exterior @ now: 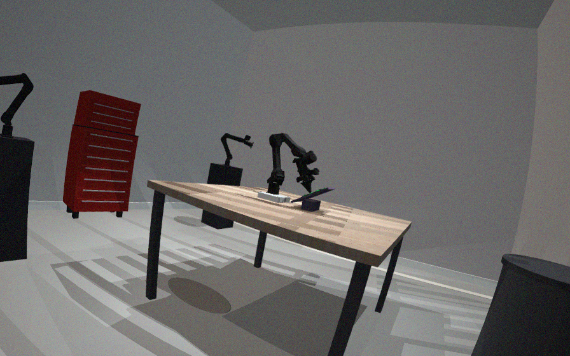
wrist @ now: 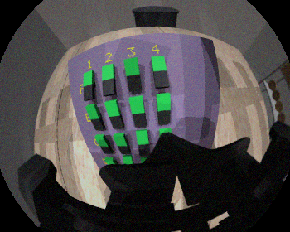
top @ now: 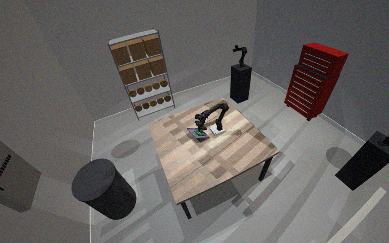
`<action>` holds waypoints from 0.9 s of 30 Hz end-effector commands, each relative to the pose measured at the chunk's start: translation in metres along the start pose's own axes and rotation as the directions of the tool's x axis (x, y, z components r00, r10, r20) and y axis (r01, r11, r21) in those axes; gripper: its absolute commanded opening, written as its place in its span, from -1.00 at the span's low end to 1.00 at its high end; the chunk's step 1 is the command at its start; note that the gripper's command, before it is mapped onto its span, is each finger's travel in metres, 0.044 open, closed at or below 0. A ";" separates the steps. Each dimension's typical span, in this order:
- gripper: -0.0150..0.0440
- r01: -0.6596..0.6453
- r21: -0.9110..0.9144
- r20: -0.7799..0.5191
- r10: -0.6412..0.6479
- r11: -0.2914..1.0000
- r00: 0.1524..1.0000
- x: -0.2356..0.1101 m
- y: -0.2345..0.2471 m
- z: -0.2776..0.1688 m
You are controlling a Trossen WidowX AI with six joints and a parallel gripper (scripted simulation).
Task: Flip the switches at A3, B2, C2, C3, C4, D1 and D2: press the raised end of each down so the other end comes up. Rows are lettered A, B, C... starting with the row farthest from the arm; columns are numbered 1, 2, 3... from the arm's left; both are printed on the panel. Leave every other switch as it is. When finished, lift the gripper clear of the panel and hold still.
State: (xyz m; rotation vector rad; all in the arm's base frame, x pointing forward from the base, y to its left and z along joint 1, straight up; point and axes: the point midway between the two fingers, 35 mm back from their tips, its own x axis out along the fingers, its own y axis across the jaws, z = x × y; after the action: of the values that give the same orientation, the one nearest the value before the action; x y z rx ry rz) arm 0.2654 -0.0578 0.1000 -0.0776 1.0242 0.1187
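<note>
From above, the panel lay on the tabletop beside the arm's base. From outside, it tilted toward the arm. At the wrist, the empty pincer was closed, likely to prod lower-row switches.

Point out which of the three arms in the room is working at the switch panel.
The arm on the table: its shut end effector hangs over the purple panel. The other two stand on black pedestals on the floor.
</note>
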 end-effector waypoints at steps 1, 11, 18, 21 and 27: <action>-0.49 0.004 0.003 -0.002 -0.004 1.000 1.000 0.001 -0.001 0.000; -0.49 0.004 0.003 -0.002 -0.004 1.000 1.000 0.002 -0.001 0.000; -0.49 0.004 0.003 -0.002 -0.004 1.000 1.000 0.003 -0.001 0.000; -0.49 0.001 0.001 0.007 -0.001 1.000 1.000 -0.021 -0.002 0.000; -0.49 0.005 0.003 0.020 -0.005 1.000 1.000 -0.062 -0.001 -0.003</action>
State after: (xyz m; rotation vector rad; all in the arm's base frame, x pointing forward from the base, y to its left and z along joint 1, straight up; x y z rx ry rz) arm 0.2373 -0.0642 0.1480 -0.0803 0.9959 0.1034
